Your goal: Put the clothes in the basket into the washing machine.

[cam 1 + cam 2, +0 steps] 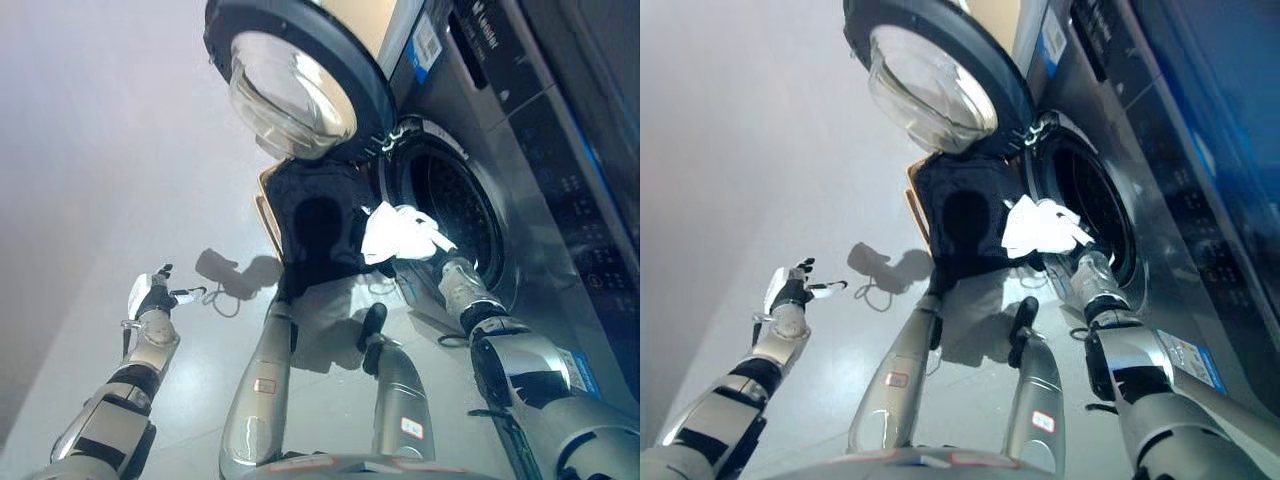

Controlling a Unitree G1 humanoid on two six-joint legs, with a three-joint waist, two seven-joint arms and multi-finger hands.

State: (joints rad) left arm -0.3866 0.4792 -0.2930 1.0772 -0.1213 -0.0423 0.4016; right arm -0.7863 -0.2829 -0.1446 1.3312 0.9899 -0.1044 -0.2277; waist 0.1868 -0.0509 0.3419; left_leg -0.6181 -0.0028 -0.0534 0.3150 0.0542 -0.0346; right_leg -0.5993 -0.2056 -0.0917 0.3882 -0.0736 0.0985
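Observation:
The washing machine (530,150) fills the right side, its round door (295,85) swung open toward the upper left. Below the door stands a tan basket (264,208) with dark clothes (320,225) in it. My right hand (432,245) reaches from the lower right to the lip of the dark drum (455,205) and is shut on a white cloth (395,235), which hangs bunched at the opening's lower left edge, partly over the dark clothes. My left hand (150,297) hovers open over the floor at the far left, holding nothing.
Grey floor (110,150) stretches to the left of the basket. The open door overhangs the basket's far side. The machine's control panel (590,230) runs along the right edge.

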